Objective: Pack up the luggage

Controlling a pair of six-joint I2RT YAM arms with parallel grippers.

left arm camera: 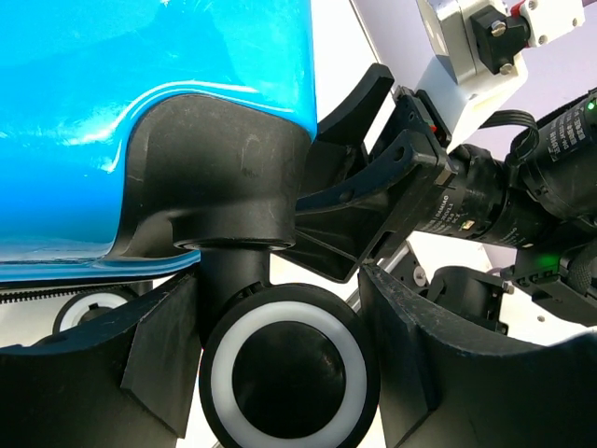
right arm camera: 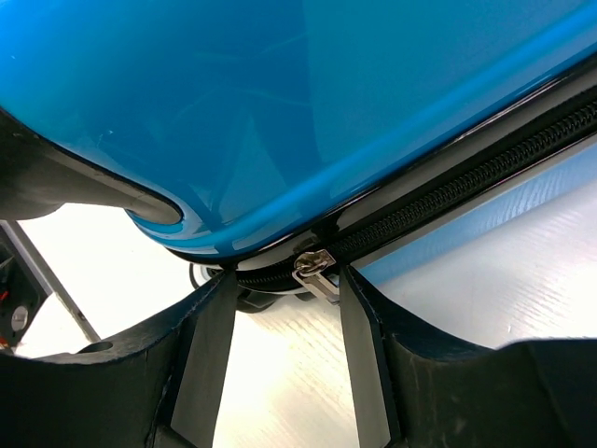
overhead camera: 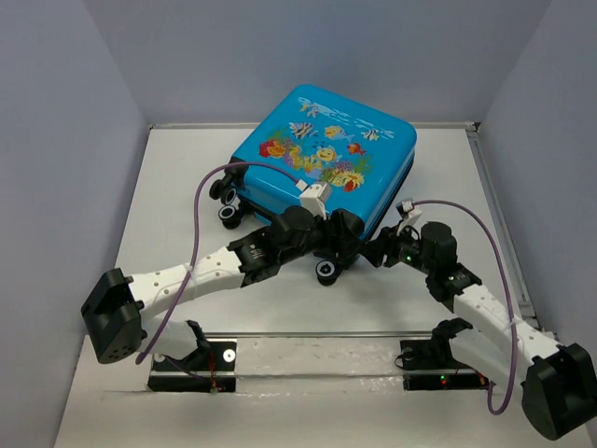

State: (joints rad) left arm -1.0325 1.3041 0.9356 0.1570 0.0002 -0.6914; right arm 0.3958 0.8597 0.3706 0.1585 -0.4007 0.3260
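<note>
The luggage (overhead camera: 326, 149) is a bright blue suitcase lying shut, fish print up, at the table's back centre. My left gripper (overhead camera: 328, 263) is at its near corner, and its jaws press both sides of a black caster wheel with a white ring (left arm camera: 289, 373); the blue shell (left arm camera: 140, 56) is above. My right gripper (overhead camera: 384, 250) is at the near right edge. In the right wrist view it (right arm camera: 283, 280) is open under the shell (right arm camera: 280, 112), with the silver zipper pull (right arm camera: 315, 271) hanging between its fingertips, close to the right finger, on the black zipper.
Two more wheels (overhead camera: 227, 211) stick out at the suitcase's left corner. My right gripper (left arm camera: 373, 187) shows close to the left one. Grey walls enclose the white table (overhead camera: 187, 187) on three sides. Purple cables loop above both arms.
</note>
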